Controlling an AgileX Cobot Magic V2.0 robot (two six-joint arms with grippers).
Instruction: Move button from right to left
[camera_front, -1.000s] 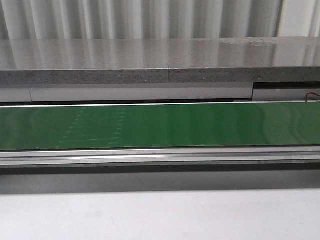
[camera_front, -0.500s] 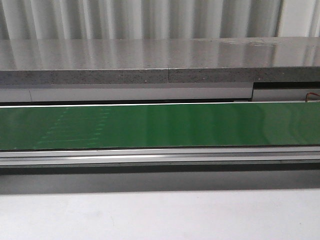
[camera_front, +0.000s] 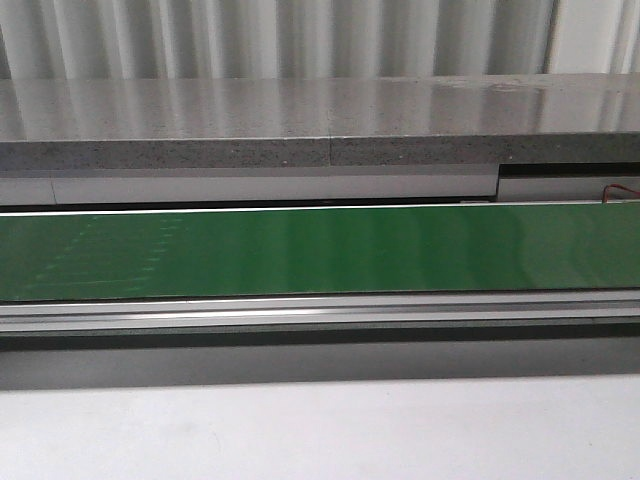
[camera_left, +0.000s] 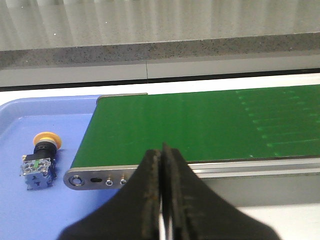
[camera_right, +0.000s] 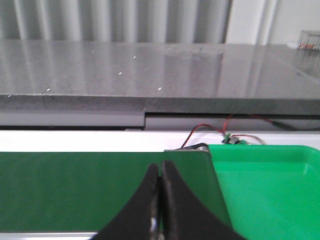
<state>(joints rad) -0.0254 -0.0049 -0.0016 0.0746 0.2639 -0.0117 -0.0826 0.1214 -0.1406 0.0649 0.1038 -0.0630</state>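
— One button (camera_left: 41, 160) seen, lying on its side in the blue tray (camera_left: 30, 107), just beside the end of the green belt (camera_left: 200, 125).
— And the grippers?
— Left gripper (camera_left: 161, 155) pressed together, holding nothing, away from the button. Right gripper (camera_right: 160, 182) likewise closed and bare, over the belt beside a green tray (camera_right: 270, 190).

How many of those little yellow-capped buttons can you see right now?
1. The button lies on its side in the blue tray just off the end of the green belt. Others may sit beyond the cameras' views.
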